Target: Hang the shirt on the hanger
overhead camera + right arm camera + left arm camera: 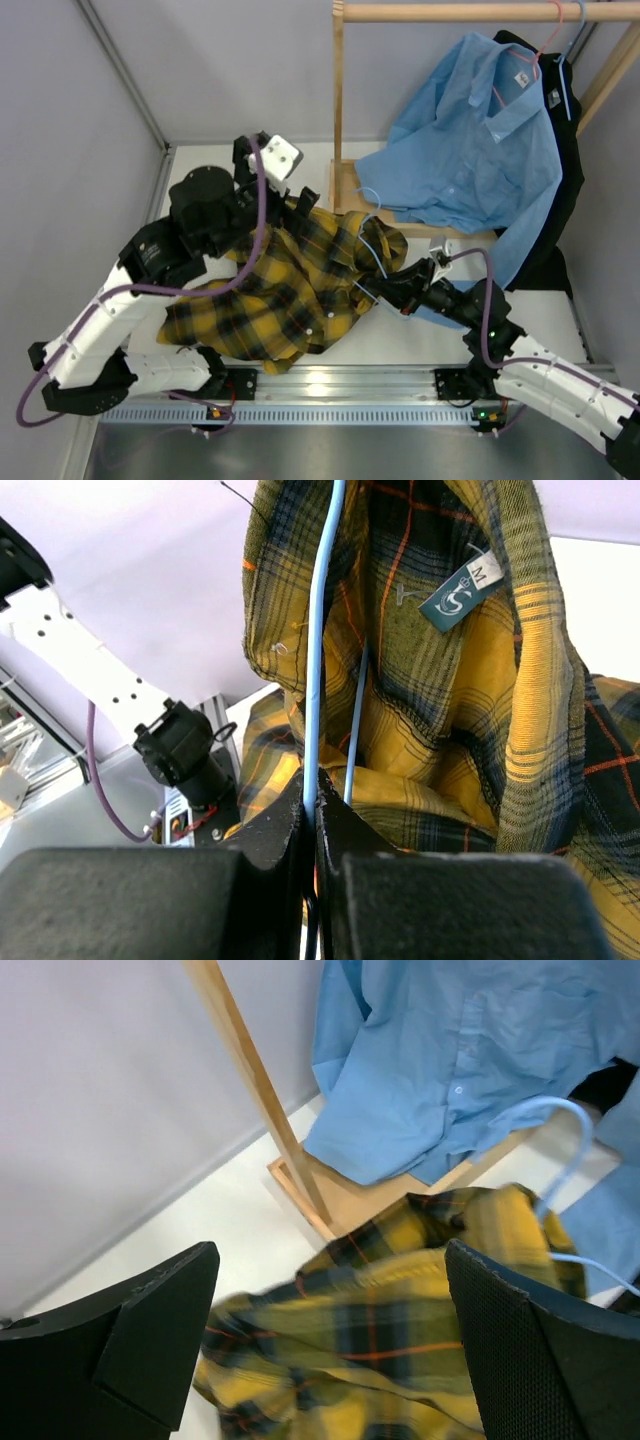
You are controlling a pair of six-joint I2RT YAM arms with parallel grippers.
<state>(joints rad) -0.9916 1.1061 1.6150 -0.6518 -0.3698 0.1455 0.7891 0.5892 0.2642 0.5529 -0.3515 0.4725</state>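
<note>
Closest in, the right tool (310,785) is pinched shut on the thin pale-blue hanger (322,630), whose wire runs up inside the collar of the plaid shirt (480,710). That shirt lies crumpled on the white bench (400,350) between both arms, beside a wooden rack (338,100). Above it, the left tool (330,1255) gapes wide, holding nothing.
</note>
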